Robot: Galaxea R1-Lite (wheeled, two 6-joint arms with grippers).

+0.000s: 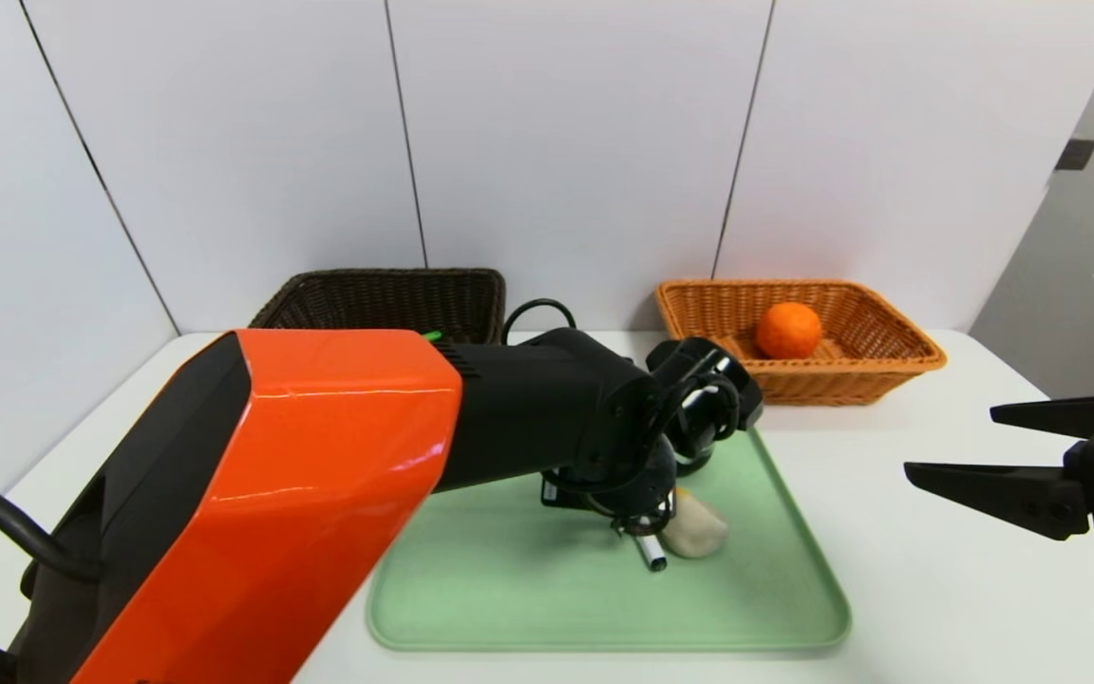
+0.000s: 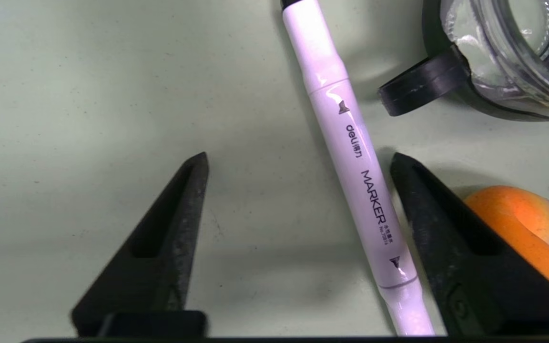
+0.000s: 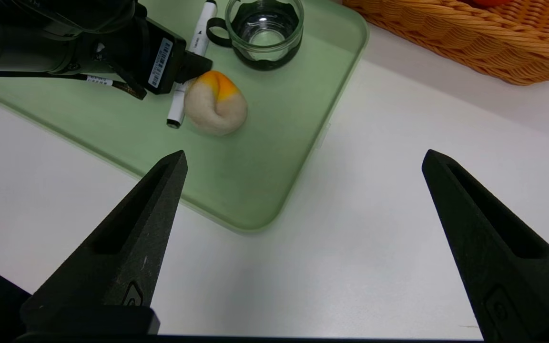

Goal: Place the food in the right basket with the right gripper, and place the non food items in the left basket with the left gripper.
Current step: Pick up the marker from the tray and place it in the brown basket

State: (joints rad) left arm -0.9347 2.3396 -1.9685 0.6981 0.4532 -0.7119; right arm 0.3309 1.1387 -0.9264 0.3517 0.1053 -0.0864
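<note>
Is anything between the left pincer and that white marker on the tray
Nothing visible. The left pincer already straddles the white cylindrical marker on the green plastic tray, jaws open. The orange-tipped beige pastry sits just outside one finger.

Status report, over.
Left tool open, straddling white marker pen on green tray. Right tool open, parked. Orange-and-cream plush fruit beside one finger.
</note>
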